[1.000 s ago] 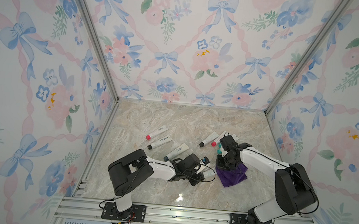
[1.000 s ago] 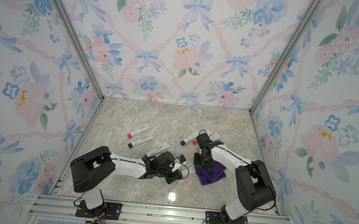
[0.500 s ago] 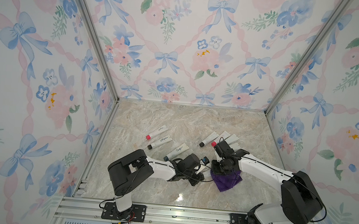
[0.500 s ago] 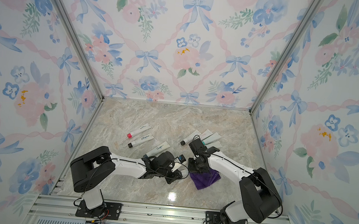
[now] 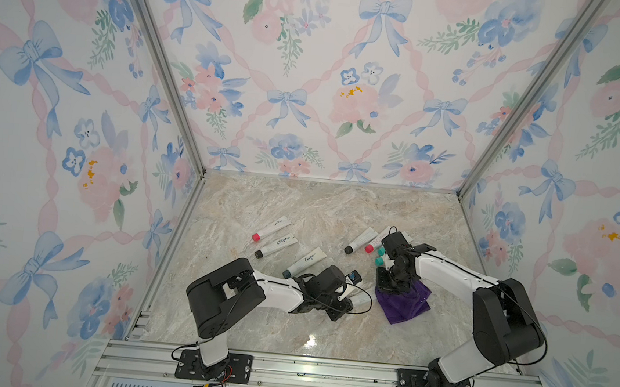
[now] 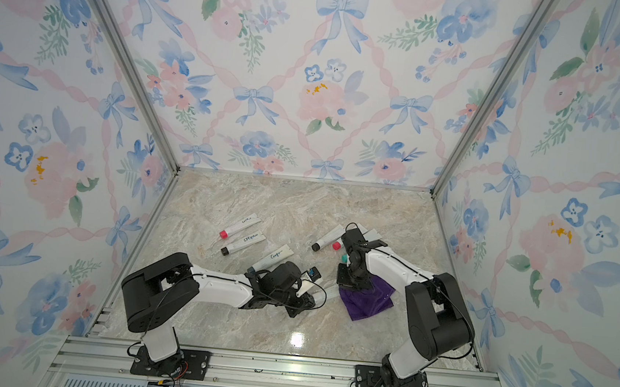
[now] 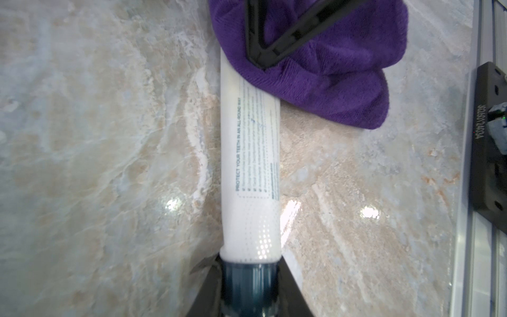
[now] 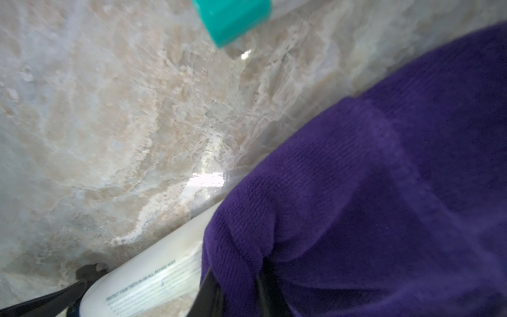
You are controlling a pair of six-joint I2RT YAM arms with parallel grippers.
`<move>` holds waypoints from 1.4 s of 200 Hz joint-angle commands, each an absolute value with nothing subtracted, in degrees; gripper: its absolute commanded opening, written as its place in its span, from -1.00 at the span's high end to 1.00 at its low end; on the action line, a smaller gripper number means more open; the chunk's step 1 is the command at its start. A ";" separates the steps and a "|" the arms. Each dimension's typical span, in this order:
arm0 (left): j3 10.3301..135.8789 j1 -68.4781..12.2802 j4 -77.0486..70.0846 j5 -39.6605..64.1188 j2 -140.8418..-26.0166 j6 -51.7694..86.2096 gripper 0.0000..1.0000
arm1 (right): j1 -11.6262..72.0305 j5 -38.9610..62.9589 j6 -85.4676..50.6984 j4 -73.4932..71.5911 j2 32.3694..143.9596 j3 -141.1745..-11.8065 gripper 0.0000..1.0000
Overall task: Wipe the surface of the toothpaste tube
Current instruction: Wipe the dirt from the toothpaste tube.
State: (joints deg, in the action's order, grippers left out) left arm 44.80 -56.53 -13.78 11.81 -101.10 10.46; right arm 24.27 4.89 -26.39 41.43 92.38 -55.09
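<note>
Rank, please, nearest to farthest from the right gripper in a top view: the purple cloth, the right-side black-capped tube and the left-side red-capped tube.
1. purple cloth, clamped in the right gripper.
2. right-side black-capped tube, farther back, beside the wrist.
3. left-side red-capped tube, far across on the left arm's side.

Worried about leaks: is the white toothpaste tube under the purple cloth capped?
Capped: a dark blue cap closes the white toothpaste tube, in the left wrist view.
</note>
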 commanded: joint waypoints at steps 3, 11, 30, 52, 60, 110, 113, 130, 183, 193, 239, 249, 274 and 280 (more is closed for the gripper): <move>44.12 -55.91 -11.17 10.55 -102.84 9.93 0.53 | 27.49 7.23 -27.51 41.22 92.90 -53.00 0.61; 44.12 -55.96 -11.16 10.52 -102.78 9.91 0.53 | 29.20 8.88 -28.51 40.68 92.24 -53.00 0.61; 44.12 -55.92 -11.17 10.46 -102.84 9.89 0.53 | 32.98 12.25 -30.49 39.53 91.05 -53.28 0.61; 44.21 -55.97 -11.24 10.46 -102.93 9.88 0.53 | 34.84 13.94 -31.52 38.41 90.94 -53.19 0.60; 44.21 -55.94 -11.14 10.46 -102.92 9.87 0.52 | 34.49 13.04 -31.18 38.65 91.54 -53.15 0.60; 44.08 -55.90 -11.24 10.48 -102.75 9.96 0.52 | 27.81 0.55 -26.32 44.11 97.40 -55.59 0.60; 44.04 -55.94 -11.18 10.46 -102.74 9.93 0.52 | 27.23 -0.05 -26.14 44.38 97.56 -55.70 0.60; 44.04 -55.93 -11.21 10.46 -102.73 9.93 0.52 | 23.73 -1.20 -25.25 44.27 97.82 -55.83 0.60; 44.12 -55.90 -11.22 10.46 -102.91 9.89 0.52 | 21.35 -0.53 -24.23 42.92 98.73 -55.36 0.60; 44.14 -55.91 -11.17 10.39 -102.90 9.90 0.52 | 22.68 0.06 -24.57 42.96 98.24 -55.38 0.60; 44.12 -55.93 -11.17 10.28 -102.92 9.93 0.52 | 30.44 8.24 -28.01 41.95 92.91 -54.89 0.60; 44.12 -55.90 -11.17 10.23 -102.88 9.93 0.52 | 31.48 10.40 -28.88 41.04 91.76 -54.26 0.60; 44.12 -55.90 -11.16 10.28 -103.02 10.00 0.52 | 30.86 11.54 -29.08 40.52 91.46 -53.42 0.59; 44.12 -55.90 -11.17 10.35 -103.00 9.98 0.52 | 30.25 11.31 -28.86 40.52 91.77 -53.35 0.60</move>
State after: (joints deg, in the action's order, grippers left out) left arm 44.80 -56.51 -13.72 11.42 -101.10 10.46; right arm 30.11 4.78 -27.64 40.25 91.13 -55.33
